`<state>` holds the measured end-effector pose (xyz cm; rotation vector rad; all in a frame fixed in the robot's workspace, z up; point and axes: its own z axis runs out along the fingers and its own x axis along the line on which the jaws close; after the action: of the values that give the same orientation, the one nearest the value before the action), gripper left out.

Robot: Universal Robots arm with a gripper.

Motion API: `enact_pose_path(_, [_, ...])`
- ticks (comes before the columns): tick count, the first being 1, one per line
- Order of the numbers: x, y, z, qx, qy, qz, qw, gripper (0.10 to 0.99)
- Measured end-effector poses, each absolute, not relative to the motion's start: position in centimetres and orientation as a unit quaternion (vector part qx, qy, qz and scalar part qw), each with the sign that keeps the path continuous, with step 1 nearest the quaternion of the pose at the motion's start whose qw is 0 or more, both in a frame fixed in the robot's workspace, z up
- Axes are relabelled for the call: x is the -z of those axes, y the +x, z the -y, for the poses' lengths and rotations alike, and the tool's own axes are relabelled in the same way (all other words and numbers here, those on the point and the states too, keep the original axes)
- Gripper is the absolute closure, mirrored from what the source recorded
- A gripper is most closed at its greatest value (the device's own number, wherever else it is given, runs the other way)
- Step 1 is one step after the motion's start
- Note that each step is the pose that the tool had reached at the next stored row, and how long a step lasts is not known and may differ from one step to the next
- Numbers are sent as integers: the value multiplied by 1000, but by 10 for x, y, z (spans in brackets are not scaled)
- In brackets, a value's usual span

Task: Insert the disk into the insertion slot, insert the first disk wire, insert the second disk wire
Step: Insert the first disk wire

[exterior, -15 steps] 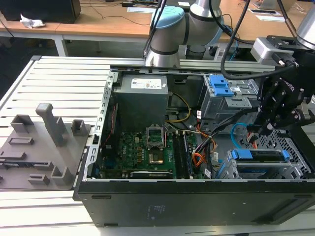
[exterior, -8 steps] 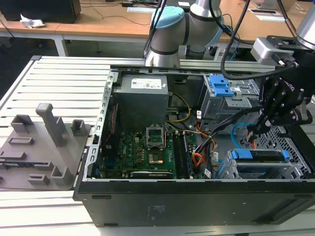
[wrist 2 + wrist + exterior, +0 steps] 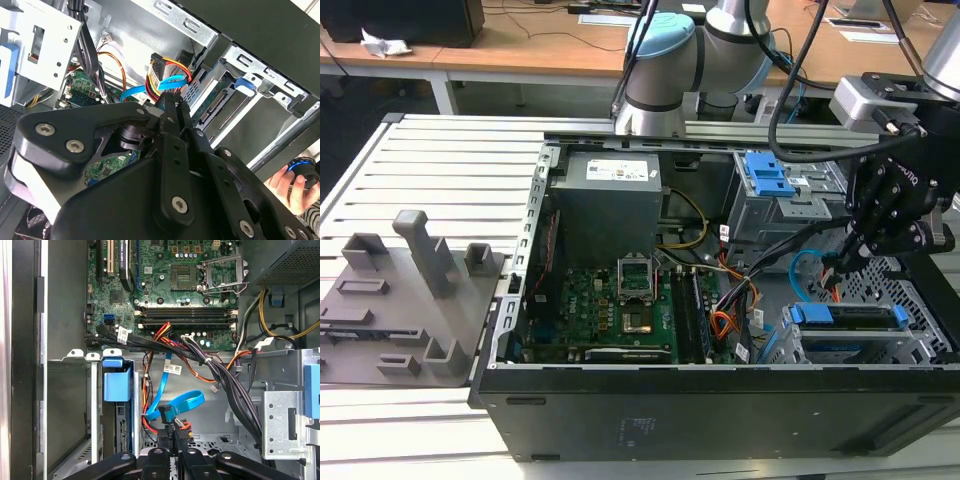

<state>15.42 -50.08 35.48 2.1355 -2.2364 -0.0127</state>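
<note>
Gripper [image 3: 172, 434] is pinched narrow on the black plug end of the blue disk wire [image 3: 181, 404] (red-orange power bundle [image 3: 148, 420] crowds just beside it). The wire is a bright blue flat ribbon, looped; likely light and limp. The plug looks like the only stiff part, so hold the plug body, not the ribbon. Contacts are probably fragile if cocked. Disk [image 3: 845, 316], blue caddy showing, looks seated in the insertion slot [image 3: 925, 345], near side of the case at the exterior view's right, close to the gripper.

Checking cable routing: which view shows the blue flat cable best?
The first wrist view: the blue flat cable shows its loop and plug end. The second wrist view shows a short stretch; the exterior view, a thin curve.
</note>
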Motion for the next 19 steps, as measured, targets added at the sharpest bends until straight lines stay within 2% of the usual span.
enact_pose_path(19, [-354, 160, 515, 4, 690, 723, 25, 922])
